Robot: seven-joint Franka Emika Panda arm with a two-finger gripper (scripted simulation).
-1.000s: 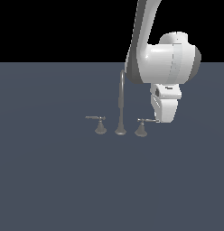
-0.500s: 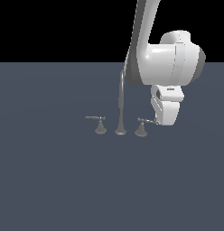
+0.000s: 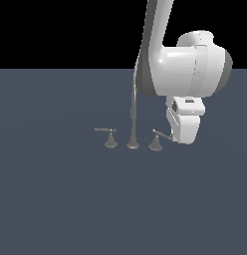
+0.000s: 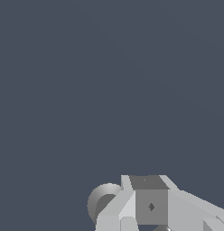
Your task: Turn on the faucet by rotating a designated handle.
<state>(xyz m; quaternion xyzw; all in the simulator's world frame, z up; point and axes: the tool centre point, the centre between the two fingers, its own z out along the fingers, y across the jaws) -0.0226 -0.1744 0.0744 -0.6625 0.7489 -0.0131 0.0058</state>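
The grey faucet has a tall thin gooseneck spout [image 3: 133, 112] on a flared base. The handle [image 3: 156, 141] stands on the exterior view's right of the spout, and its thin lever [image 3: 163, 134] slants toward my gripper. My gripper [image 3: 178, 138] hangs low beside it, and the lever's tip meets the gripper's side. The twin handle [image 3: 110, 141], with its lever pointing left, stands apart on the other side. In the wrist view my fingers [image 4: 151, 206] sit together with no gap, and a round grey cone [image 4: 103, 202] lies right beside them.
The faucet set stands on a flat dark blue-grey floor [image 3: 70, 199]. My white arm [image 3: 187, 64] rises above and behind the handle, crossing in front of the spout's top.
My gripper has shifted slightly toward the exterior view's right and nearer. The handle's lever has swung a little, from level to slanting down toward the gripper.
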